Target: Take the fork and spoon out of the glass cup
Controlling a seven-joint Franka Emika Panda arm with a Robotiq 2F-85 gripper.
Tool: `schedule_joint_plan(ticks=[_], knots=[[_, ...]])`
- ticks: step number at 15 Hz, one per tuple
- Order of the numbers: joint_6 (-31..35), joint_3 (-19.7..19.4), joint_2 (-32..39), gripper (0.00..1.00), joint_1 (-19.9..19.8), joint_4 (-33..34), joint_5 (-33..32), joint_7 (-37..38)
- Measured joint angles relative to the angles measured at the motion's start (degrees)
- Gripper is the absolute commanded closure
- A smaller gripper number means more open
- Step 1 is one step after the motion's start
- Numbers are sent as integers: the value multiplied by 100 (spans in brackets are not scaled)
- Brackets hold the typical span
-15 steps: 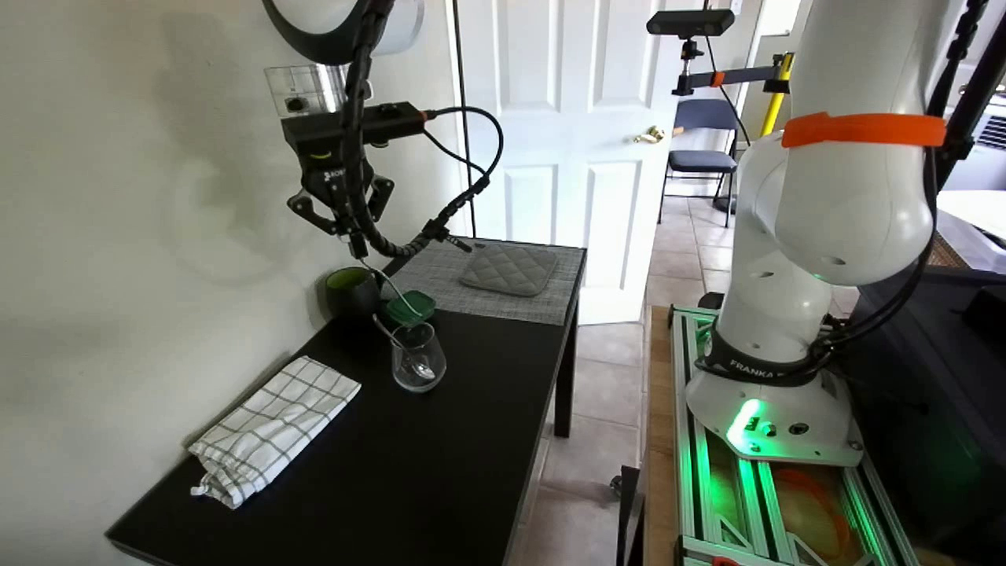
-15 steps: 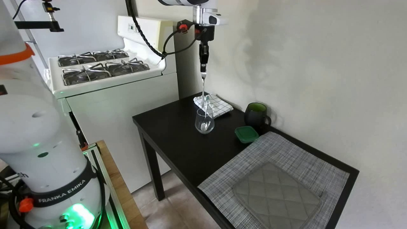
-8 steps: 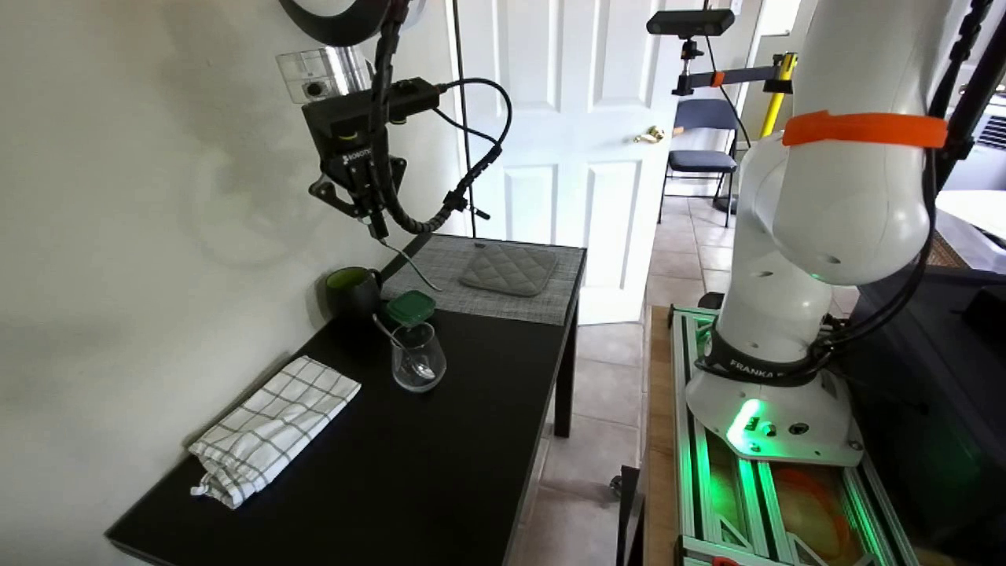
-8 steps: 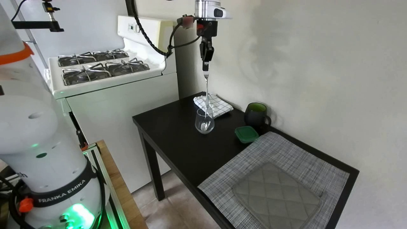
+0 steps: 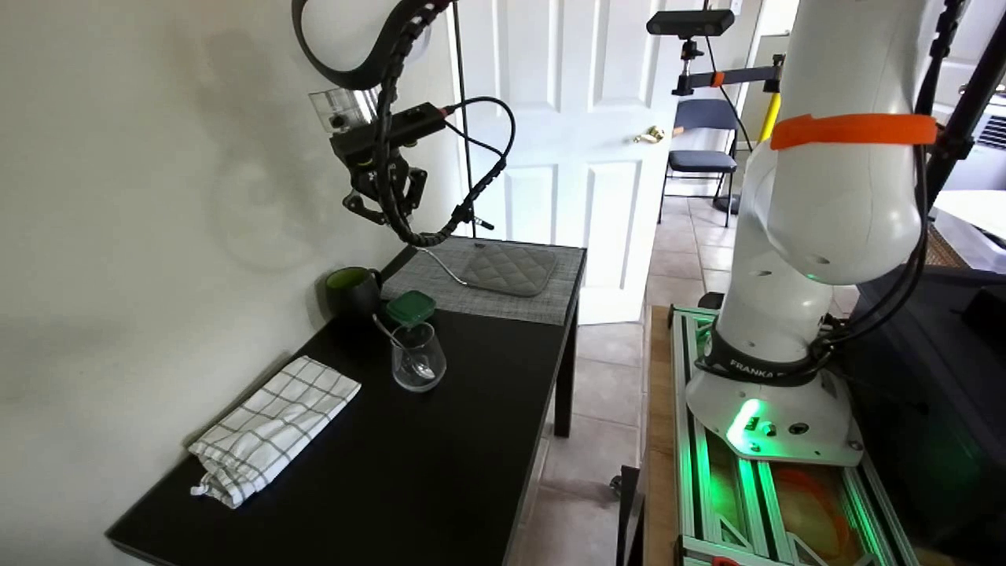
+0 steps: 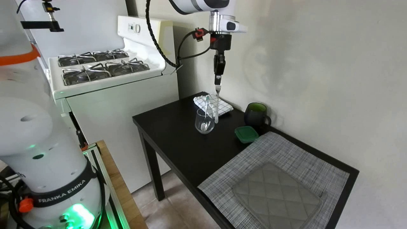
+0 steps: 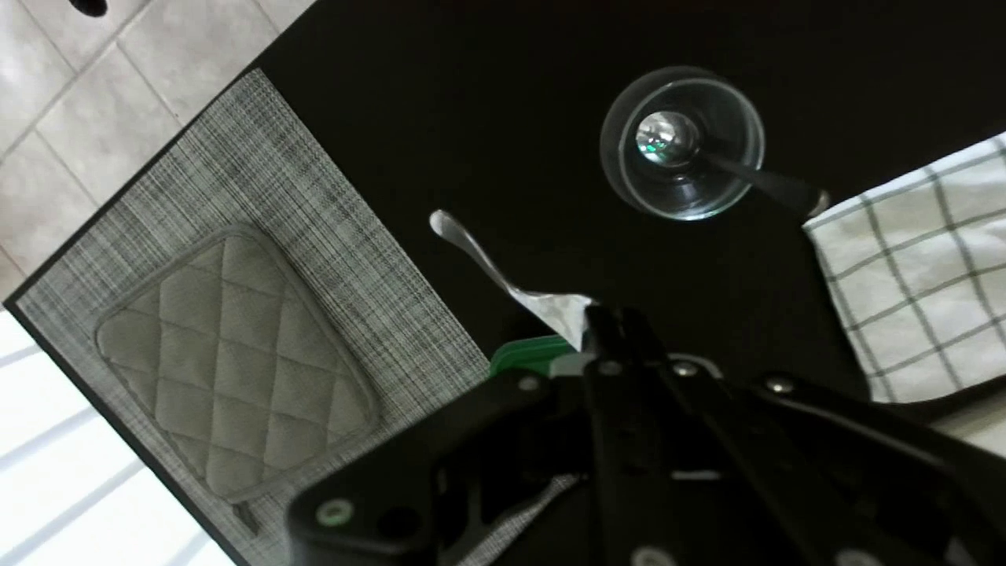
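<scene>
Your claw [image 7: 617, 316] pinches fork [image 7: 548, 308] by head; probably light, stiff, slick. Spoon [image 7: 776, 187] likewise: grab handle, four o'clock from glass [image 7: 692, 215], wrist view.

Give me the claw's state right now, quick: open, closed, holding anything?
Claw: closed, holding the fork by its head end.

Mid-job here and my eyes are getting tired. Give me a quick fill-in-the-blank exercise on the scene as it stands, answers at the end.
1. The claw grips the ____.
2. The ____ leans in the glass cup, bowl end down.
3. Inside, the dark mug is ____.
4. In the wrist view, the checked cloth reaches the picture's ____ edge.

Missing words: fork; spoon; green; right.
</scene>
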Motion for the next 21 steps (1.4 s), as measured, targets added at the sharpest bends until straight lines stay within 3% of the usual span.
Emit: schedule_joint_plan(ticks=[7,21], knots=[[1,-317,907,99,-113,318,71,625],[78,-628,2075,99,-139,392,506,525]])
